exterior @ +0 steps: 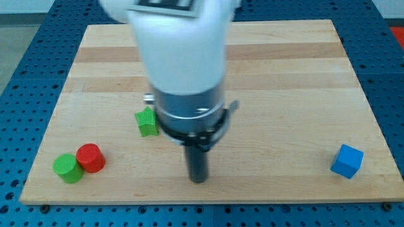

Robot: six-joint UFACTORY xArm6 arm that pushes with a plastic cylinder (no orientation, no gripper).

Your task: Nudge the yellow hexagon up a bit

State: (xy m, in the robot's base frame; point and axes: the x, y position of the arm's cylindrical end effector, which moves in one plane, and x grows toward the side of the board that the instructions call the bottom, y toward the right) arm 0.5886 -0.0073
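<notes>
The yellow hexagon does not show in the camera view; the arm's white and grey body may hide it. My tip (198, 179) rests on the wooden board (284, 75) near the view's bottom, in the middle. A green block (147, 122) sits to the upper left of the tip, partly behind the arm. A red cylinder (91, 157) and a green cylinder (67, 168) touch each other at the view's bottom left. A blue cube (347, 161) sits at the bottom right.
The arm's wide body (183, 57) covers the board's centre and top middle. The board lies on a blue perforated table (19, 69). The board's bottom edge runs just below the tip.
</notes>
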